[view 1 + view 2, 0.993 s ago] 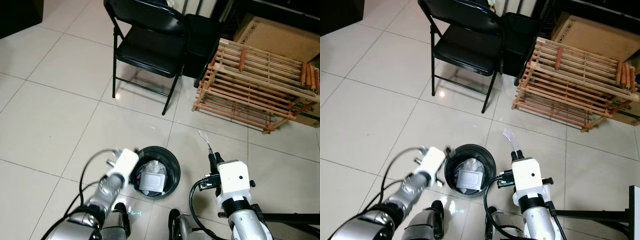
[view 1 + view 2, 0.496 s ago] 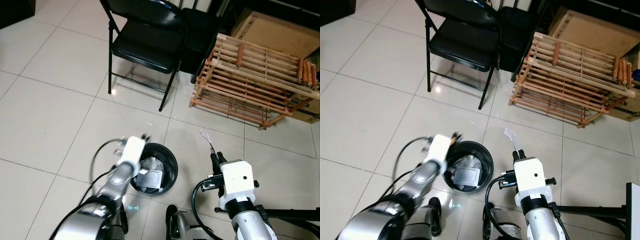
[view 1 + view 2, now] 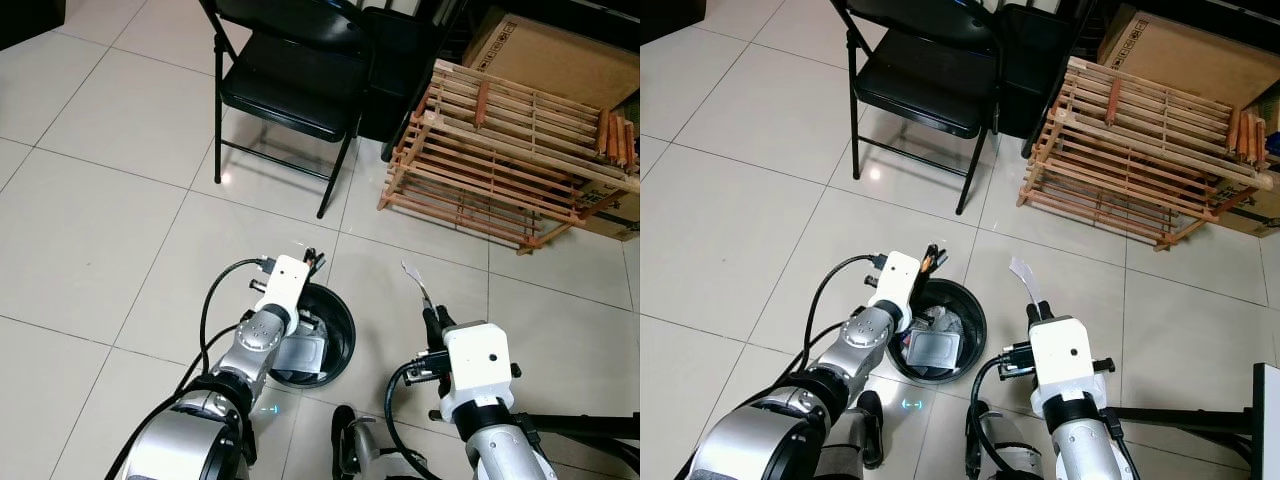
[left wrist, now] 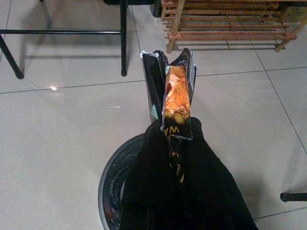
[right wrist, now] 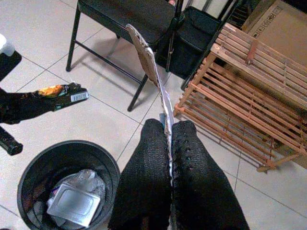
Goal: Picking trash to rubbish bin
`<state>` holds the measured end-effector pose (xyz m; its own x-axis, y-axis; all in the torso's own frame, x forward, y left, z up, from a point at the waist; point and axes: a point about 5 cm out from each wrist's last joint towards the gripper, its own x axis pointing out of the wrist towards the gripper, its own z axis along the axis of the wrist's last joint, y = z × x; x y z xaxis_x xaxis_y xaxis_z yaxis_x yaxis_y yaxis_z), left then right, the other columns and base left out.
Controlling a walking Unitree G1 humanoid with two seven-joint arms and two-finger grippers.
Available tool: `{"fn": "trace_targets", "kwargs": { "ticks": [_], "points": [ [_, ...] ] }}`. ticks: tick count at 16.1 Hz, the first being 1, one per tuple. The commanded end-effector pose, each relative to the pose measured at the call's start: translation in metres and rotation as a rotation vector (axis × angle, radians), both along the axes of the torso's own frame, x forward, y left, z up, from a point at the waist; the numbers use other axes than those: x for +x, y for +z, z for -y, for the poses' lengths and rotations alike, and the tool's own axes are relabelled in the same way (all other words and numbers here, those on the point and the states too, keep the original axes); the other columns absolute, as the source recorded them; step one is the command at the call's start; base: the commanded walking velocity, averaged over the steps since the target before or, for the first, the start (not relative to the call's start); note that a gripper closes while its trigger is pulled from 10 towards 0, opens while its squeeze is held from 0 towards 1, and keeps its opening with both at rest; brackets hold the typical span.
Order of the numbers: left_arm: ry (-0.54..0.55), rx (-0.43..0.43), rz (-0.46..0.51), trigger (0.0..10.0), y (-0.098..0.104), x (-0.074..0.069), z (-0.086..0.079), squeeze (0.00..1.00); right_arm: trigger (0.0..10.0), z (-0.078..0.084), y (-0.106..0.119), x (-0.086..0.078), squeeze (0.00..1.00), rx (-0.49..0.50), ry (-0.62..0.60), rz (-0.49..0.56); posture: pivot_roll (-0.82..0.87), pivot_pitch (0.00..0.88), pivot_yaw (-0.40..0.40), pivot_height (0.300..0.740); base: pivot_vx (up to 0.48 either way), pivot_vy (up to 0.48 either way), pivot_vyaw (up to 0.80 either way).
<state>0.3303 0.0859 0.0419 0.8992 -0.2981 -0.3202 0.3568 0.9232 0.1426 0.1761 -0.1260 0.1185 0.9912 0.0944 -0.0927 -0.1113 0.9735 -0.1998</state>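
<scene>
On the left, the left gripper (image 3: 931,262) is held over the far-left rim of the rubbish bin (image 3: 975,335), closed on an orange and black wrapper (image 4: 175,98) that stands up between the fingers. The wrapper has not been let go, so this piece is judged to be at the point of release but not yet binned. Inside the bin a clear plastic tray (image 5: 73,204) and some crumpled wrapping are already lying, so part of the task appears done.

To the right of the bin, the right gripper (image 3: 430,318) is held above the floor tiles, its fingers pressed shut on a thin white strip of paper (image 5: 152,67) that sticks up and away from it. This piece is near the bin but not over it, and its drop is judged to be left.

The left part of the bin is hidden by the left arm in the eye views. The print on the wrapper cannot be read in full. Whether more trash lies on the floor cannot be told; a black folding chair (image 3: 290,85) and a wooden rack (image 3: 510,150) stand at the far side.
</scene>
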Motion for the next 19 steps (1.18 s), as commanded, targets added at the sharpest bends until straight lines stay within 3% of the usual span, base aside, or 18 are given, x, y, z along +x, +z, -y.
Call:
{"fn": "trace_targets", "kwargs": {
  "ticks": [1,2,3,4,5,19],
  "points": [
    [-0.014,-0.007,-0.042,10.0,-0.009,-0.0075,0.0056,0.0,10.0,0.0035,-0.0007,-0.0047,0.0,-0.021,-0.011,-0.018,-0.17,0.341,-0.13,0.74,0.0,0.0,0.0],
    [-0.016,-0.012,-0.045,10.0,-0.0092,-0.0076,0.0057,0.0,10.0,0.0035,-0.0006,-0.0048,0.0,-0.021,-0.011,-0.018,-0.17,0.343,-0.13,0.74,0.0,0.0,0.0],
    [-0.021,-0.033,-0.052,10.0,-0.0093,-0.008,0.0064,0.13,10.0,0.0032,-0.0005,-0.0048,0.0,-0.023,-0.01,-0.018,-0.17,0.344,-0.131,0.74,0.0,0.0,0.0],
    [-0.022,-0.034,-0.047,10.0,-0.009,-0.008,0.0067,0.82,10.0,0.003,-0.0002,-0.0046,0.0,-0.025,-0.008,-0.017,-0.17,0.344,-0.131,0.74,0.0,0.0,0.0],
    [-0.023,-0.037,-0.048,10.0,-0.0091,-0.0081,0.0067,1.0,10.0,0.0031,0.0001,-0.0044,0.0,-0.025,-0.008,-0.017,-0.17,0.344,-0.13,0.74,0.0,0.0,0.0],
    [-0.007,-0.017,-0.054,10.0,-0.0122,-0.0097,0.0032,1.0,10.0,0.0047,-0.0007,-0.0048,0.0,-0.036,-0.006,-0.023,-0.18,0.34,-0.134,0.74,0.0,0.0,0.0]
  ]
}}
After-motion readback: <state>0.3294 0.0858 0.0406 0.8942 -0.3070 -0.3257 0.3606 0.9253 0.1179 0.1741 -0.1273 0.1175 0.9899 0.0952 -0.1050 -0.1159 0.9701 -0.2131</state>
